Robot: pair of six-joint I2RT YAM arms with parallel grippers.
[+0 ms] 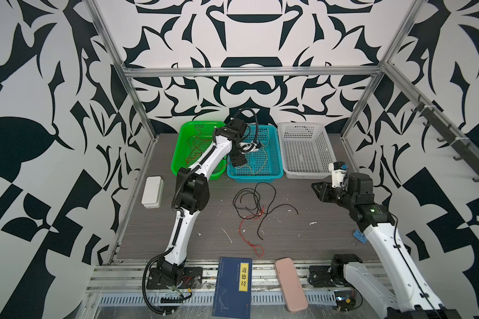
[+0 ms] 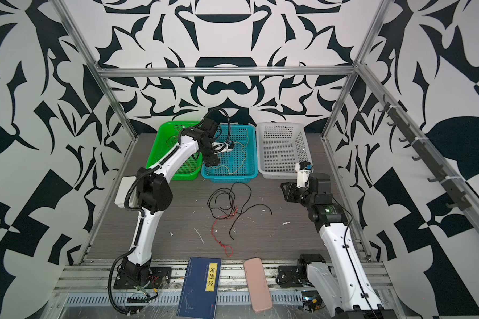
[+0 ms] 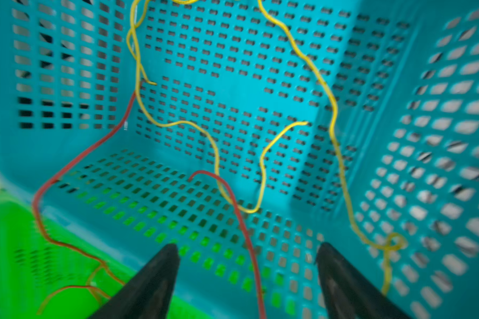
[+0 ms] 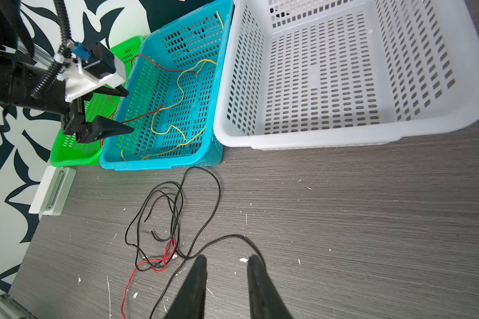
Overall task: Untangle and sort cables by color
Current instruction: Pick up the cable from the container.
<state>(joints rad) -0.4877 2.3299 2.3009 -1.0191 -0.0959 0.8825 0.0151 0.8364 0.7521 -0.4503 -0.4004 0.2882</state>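
My left gripper (image 3: 248, 245) hangs open inside the teal basket (image 1: 256, 176), its fingers wide apart. A thin red cable (image 3: 241, 215) runs between them untouched, and another red strand trails over the wall into the green basket (image 1: 177, 163). Yellow cables (image 3: 216, 149) curl on the teal floor. On the table lies a tangle of black cables (image 1: 253, 198) with a red cable (image 1: 246, 232) knotted through it. My right gripper (image 4: 227, 258) hovers open above the table at the right of the tangle, holding nothing; a black strand (image 4: 233, 236) passes just beyond its tips.
An empty white basket (image 1: 307, 174) stands to the right of the teal one. A white box (image 1: 152, 192) lies at the table's left edge. A blue book (image 1: 233, 287) and a pink case (image 1: 291, 284) rest on the front rail. A blue clip (image 1: 360, 237) sits by the right arm.
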